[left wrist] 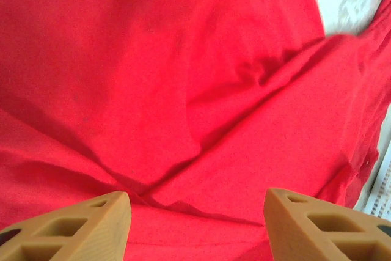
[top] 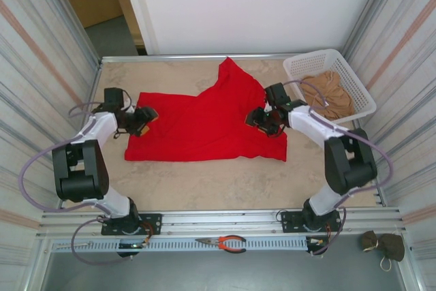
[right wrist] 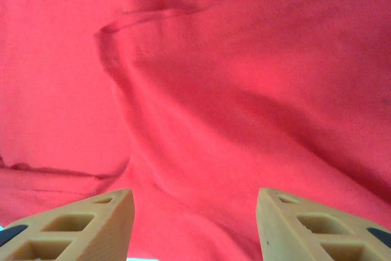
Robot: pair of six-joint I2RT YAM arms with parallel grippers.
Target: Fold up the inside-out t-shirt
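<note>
The bright red t-shirt (top: pixel 204 120) lies spread across the middle of the table, one part reaching up toward the back edge. My left gripper (top: pixel 144 119) hovers at the shirt's left edge, open, with red cloth (left wrist: pixel 183 90) below and between its tan fingers (left wrist: pixel 98 224). My right gripper (top: pixel 262 119) is over the shirt's right part, also open, its fingers (right wrist: pixel 293 224) apart above wrinkled red fabric (right wrist: pixel 214 120). Neither holds the cloth.
A white basket (top: pixel 330 83) with a tan-brown garment (top: pixel 328 97) stands at the back right. Orange-handled pliers (top: pixel 225 242) lie on the front rail. Striped walls close in both sides; bare table (top: pixel 225 185) lies in front of the shirt.
</note>
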